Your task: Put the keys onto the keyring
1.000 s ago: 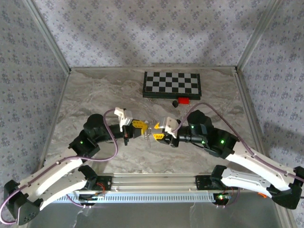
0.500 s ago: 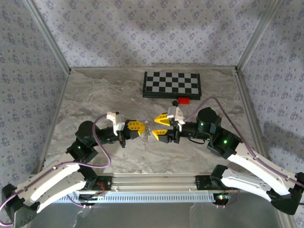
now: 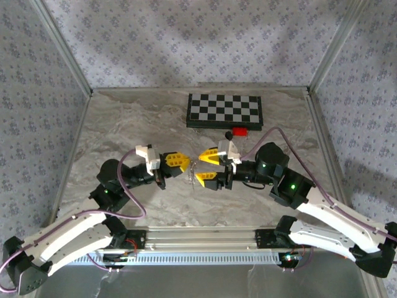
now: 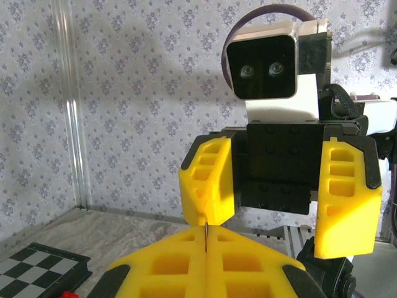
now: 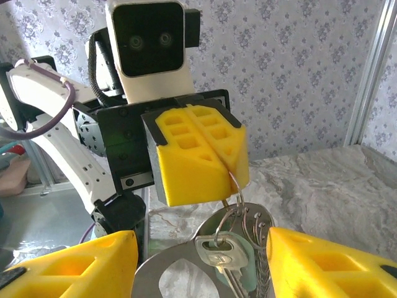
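This is a robotics lab test cell. A grey marble-patterned tabletop point(image 3: 124, 127) is boxed in by screens of grey floral-print wall covering point(image 3: 186, 43). The screens are framed by bare aluminium corner posts point(image 3: 67, 53) rising at 10 and 2 o'clock. Two white-and-black jointed robot arms, the left point(image 3: 71, 233) and the right point(image 3: 322, 234), are bolted to a slotted aluminium rail point(image 3: 198, 238) at 6 o'clock. A flat black-and-white checkerboard panel point(image 3: 224, 110) lies on the tabletop at 12 o'clock.
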`<state>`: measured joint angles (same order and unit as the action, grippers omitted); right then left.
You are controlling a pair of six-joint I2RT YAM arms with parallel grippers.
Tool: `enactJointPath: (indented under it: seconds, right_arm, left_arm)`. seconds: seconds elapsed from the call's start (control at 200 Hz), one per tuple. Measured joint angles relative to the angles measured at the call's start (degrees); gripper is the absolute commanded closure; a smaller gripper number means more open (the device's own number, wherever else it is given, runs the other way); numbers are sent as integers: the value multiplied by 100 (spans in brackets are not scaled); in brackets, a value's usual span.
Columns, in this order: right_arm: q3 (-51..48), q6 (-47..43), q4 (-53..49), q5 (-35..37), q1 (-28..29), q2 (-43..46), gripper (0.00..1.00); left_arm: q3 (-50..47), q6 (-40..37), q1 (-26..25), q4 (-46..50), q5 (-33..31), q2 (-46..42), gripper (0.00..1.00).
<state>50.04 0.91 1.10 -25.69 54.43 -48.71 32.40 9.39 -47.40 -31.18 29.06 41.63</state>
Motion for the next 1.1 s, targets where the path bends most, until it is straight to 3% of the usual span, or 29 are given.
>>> enactJointPath:
  seconds: [0.71,1.099]
  right_arm:
    - [66,0,-94,-120,26,-70,38]
    - [68,33,26,-229,85,-210,57]
  left_arm:
    - [0,-411,-334,227,203,-212,100]
    - [0,-531,-407,319,264,-245,100]
